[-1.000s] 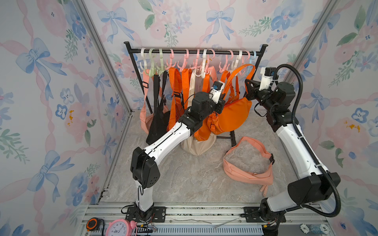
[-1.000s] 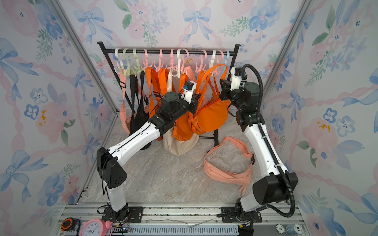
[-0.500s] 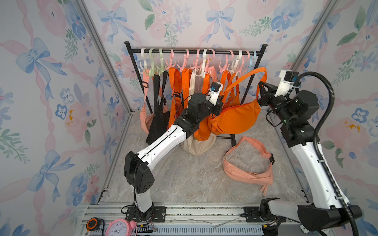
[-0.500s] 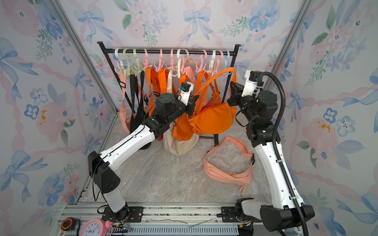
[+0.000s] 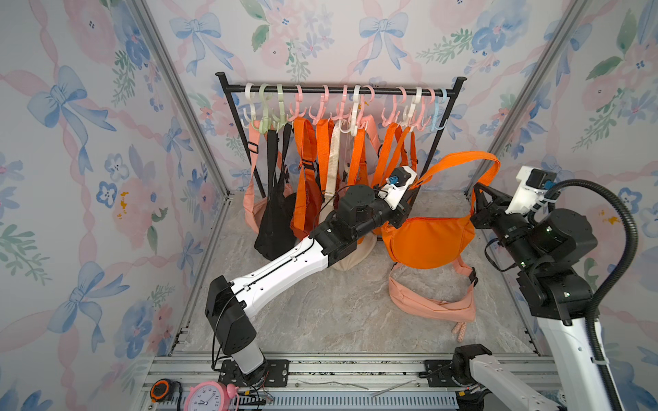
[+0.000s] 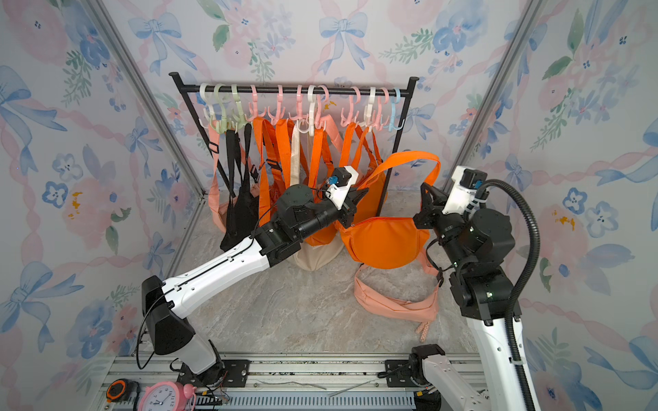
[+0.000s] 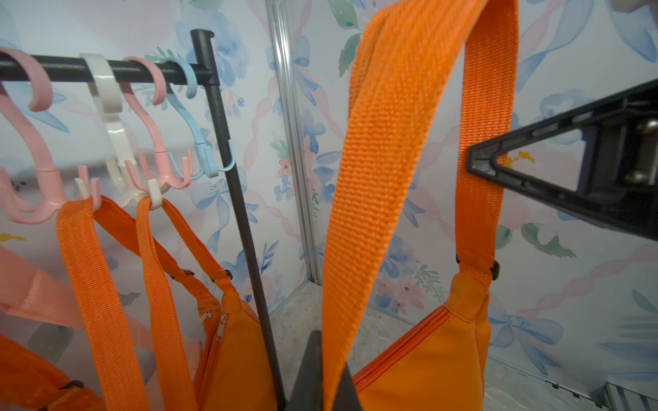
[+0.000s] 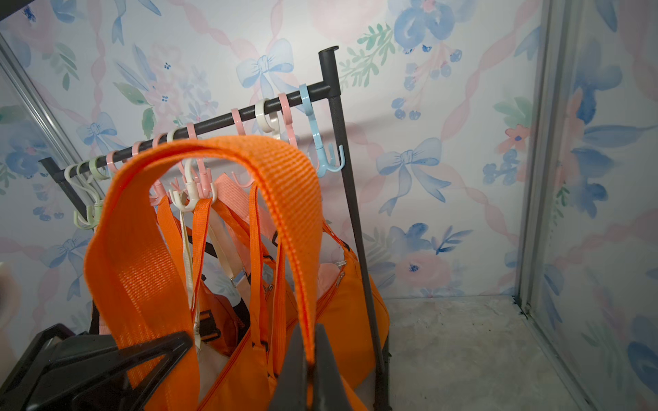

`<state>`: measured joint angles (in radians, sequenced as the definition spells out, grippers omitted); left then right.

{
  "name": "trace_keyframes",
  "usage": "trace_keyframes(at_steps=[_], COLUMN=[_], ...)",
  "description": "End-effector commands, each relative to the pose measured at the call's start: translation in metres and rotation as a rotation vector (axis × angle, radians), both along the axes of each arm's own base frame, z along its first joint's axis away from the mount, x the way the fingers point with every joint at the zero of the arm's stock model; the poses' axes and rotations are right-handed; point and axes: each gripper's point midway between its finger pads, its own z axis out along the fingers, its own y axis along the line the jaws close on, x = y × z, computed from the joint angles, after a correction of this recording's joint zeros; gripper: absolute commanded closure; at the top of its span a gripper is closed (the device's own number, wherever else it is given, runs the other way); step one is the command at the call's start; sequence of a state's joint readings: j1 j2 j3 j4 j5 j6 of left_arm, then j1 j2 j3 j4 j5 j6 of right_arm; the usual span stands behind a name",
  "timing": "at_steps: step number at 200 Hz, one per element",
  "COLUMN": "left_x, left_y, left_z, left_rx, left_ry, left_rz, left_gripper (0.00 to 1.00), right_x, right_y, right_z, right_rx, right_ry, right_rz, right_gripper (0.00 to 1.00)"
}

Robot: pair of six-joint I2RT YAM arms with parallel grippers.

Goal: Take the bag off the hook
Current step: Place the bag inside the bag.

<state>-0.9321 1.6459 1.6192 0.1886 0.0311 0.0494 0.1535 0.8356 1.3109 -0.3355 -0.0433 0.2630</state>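
Strap [image 5: 459, 156] clamped by left gripper [image 7: 324, 356] and right gripper [image 8: 309, 341], both fully closed on it — keep bag [image 5: 431, 242] below jaws level, away from rack [image 5: 356, 91].

1. Orange bag [image 5: 431, 242]: smooth cloth, faint sheen.
2. Strap [image 7: 377, 178]: coarse woven webbing, ribbed, matt.
3. Hooks [image 7: 105, 92]: moulded plastic, glossy.
4. Rail [image 7: 67, 69]: black metal, matt, finely grained coat.
5. Floor [image 5: 320, 313]: marble-look surface, matt.
6. Walls [image 5: 89, 178]: floral print, looks like paper, flat finish.
7. Posts [image 7: 289, 124]: pale brushed metal.
8. Peach bag [image 5: 427, 307]: soft matt cloth.
9. Left arm [image 5: 285, 270]: smooth white plastic shell, low gloss.
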Motion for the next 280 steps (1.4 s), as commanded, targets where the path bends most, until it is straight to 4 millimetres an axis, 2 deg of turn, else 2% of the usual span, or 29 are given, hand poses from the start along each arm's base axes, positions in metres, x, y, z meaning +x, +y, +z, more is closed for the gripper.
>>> trace_keyframes(at_steps=[1, 56, 86, 108, 123, 140, 169, 212, 243, 280], left_x=[-0.025, -0.067, -0.094, -0.112, -0.117, -0.115, -0.097, -0.058, -0.028, -0.003], left_y=[0.003, -0.007, -0.017, -0.021, -0.026, -0.036, -0.046, -0.049, -0.049, -0.058], left_z=[0.018, 0.003, -0.01, -0.016, -0.018, -0.029, -0.06, -0.1, -0.124, -0.154], left_rx=[-0.037, -0.037, 0.014, 0.002, -0.024, -0.014, 0.02, 0.033, 0.05, 0.093], left_ry=[-0.069, -0.062, -0.102, -0.086, -0.042, -0.015, 0.049, 0.161, 0.201, 0.219], left_rz=[-0.017, -0.068, -0.064, -0.096, -0.136, -0.153, -0.123, -0.083, -0.034, -0.004], left_gripper=[1.0, 1.0, 1.0, 1.0, 1.0, 1.0, 1.0, 1.0, 1.0, 1.0], right_x=[-0.025, -0.084, -0.113, -0.124, -0.126, -0.118, -0.092, -0.048, -0.017, 0.005], right_y=[-0.01, -0.04, -0.055, -0.063, -0.064, -0.067, -0.075, -0.081, -0.091, -0.113], right_z=[-0.02, -0.046, -0.053, -0.058, -0.063, -0.073, -0.111, -0.162, -0.195, -0.223], right_rx=[0.006, 0.007, -0.011, -0.023, -0.009, -0.001, -0.02, -0.012, 0.072, 0.159], right_ry=[0.045, 0.076, 0.076, 0.095, 0.095, 0.115, 0.206, 0.319, 0.378, 0.444], right_rz=[-0.039, -0.156, -0.218, -0.252, -0.259, -0.28, -0.36, -0.442, -0.478, -0.523], right_gripper=[1.0, 1.0, 1.0, 1.0, 1.0, 1.0, 1.0, 1.0, 1.0, 1.0])
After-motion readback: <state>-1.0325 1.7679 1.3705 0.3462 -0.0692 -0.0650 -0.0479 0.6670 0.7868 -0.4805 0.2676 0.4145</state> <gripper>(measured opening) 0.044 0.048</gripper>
